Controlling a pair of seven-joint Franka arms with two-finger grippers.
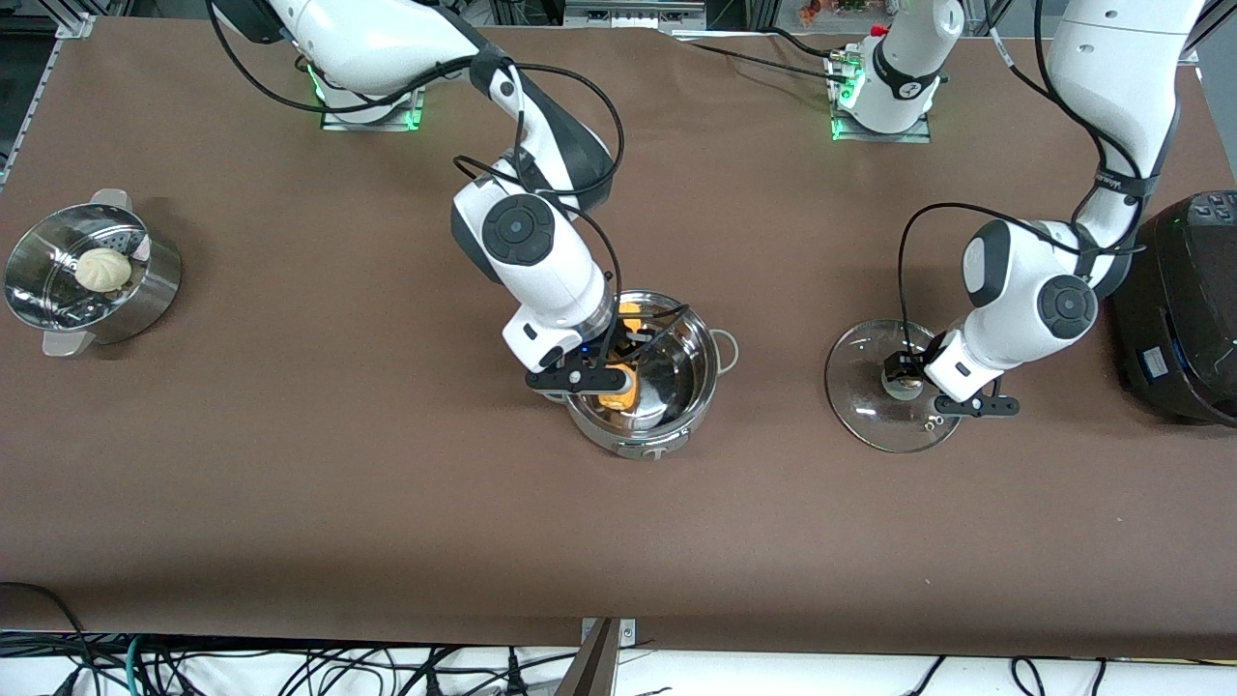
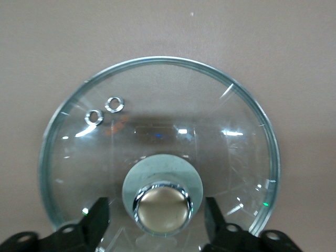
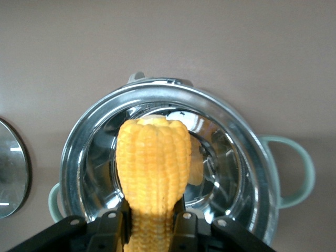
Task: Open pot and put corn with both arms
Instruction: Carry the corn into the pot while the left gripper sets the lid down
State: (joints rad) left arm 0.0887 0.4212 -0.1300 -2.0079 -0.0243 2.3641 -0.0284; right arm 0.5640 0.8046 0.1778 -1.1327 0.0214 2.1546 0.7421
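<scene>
The steel pot (image 1: 704, 387) stands open mid-table. My right gripper (image 1: 604, 379) is over the pot, shut on the yellow corn (image 1: 618, 394). In the right wrist view the corn (image 3: 152, 163) sticks out between the fingers (image 3: 113, 226), over the pot's rim (image 3: 239, 131) and shiny inside. The glass lid (image 1: 860, 387) lies flat on the table toward the left arm's end. My left gripper (image 1: 906, 375) is down at its tan knob (image 2: 161, 209), open. Its fingers (image 2: 98, 216) stand on either side of the knob with gaps.
A perforated steamer basket (image 1: 145, 290) with a pale bun (image 1: 103, 269) stands at the right arm's end. A large black cooker (image 1: 1184, 309) stands at the left arm's end, close to the left arm. The lid's edge shows in the right wrist view (image 3: 10, 168).
</scene>
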